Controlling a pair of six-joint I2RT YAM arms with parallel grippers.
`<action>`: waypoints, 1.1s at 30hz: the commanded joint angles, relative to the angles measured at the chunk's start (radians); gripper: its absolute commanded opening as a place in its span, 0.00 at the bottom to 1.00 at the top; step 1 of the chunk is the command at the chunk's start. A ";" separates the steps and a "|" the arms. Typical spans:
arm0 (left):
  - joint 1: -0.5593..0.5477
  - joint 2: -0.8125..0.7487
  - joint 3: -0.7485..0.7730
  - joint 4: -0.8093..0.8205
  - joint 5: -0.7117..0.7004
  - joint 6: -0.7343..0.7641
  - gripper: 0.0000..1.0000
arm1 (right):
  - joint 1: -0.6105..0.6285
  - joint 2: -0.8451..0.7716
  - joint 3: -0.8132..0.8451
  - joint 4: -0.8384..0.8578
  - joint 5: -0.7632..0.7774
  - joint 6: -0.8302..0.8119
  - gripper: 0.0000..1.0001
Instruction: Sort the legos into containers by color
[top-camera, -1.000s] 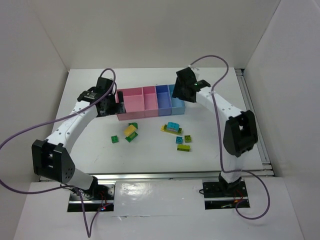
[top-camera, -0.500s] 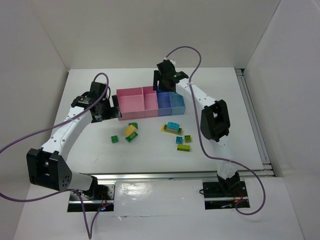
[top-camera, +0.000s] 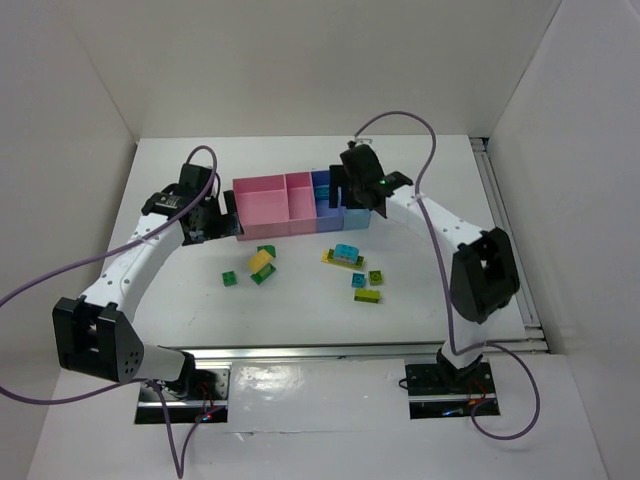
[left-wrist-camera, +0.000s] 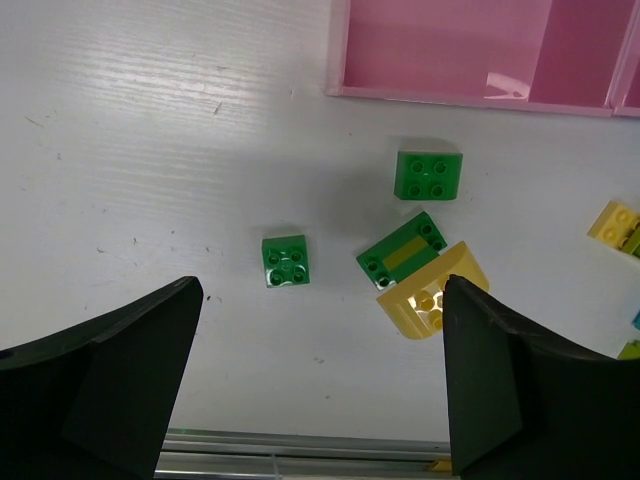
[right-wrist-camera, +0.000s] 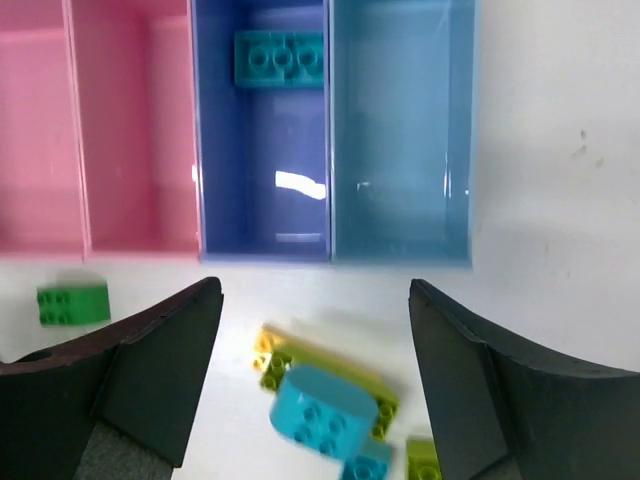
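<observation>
Right wrist view | right tool (right-wrist-camera: 313, 325) apart, empty, by blue-violet plastic bin (right-wrist-camera: 262, 180) holding teal studded brick (right-wrist-camera: 279, 57) | cyan rounded plastic brick (right-wrist-camera: 318, 410) stacked on lime flat brick (right-wrist-camera: 345, 368) | risk: lifting both together, mixing colours | left tool (left-wrist-camera: 320, 300) apart

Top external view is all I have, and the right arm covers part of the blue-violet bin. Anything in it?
Observer: Yes. On the right wrist view, one cyan brick lies at the far end of the blue-violet bin.
Operator: Are the right jaws carrying anything?
Observer: No, the right gripper has its jaws apart with nothing between them.
Operator: And the left?
Observer: The left gripper is open and empty, with a small green brick on the table below it.
</observation>
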 joint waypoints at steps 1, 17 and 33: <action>0.008 -0.030 -0.009 0.034 0.001 0.035 0.99 | 0.029 -0.126 -0.175 0.107 -0.066 -0.026 0.82; 0.008 0.010 -0.027 0.065 0.063 0.045 0.99 | 0.121 -0.131 -0.354 0.066 -0.162 -0.386 0.86; 0.008 0.001 -0.027 0.065 0.063 0.045 0.99 | 0.121 -0.071 -0.300 0.015 -0.219 -0.426 0.48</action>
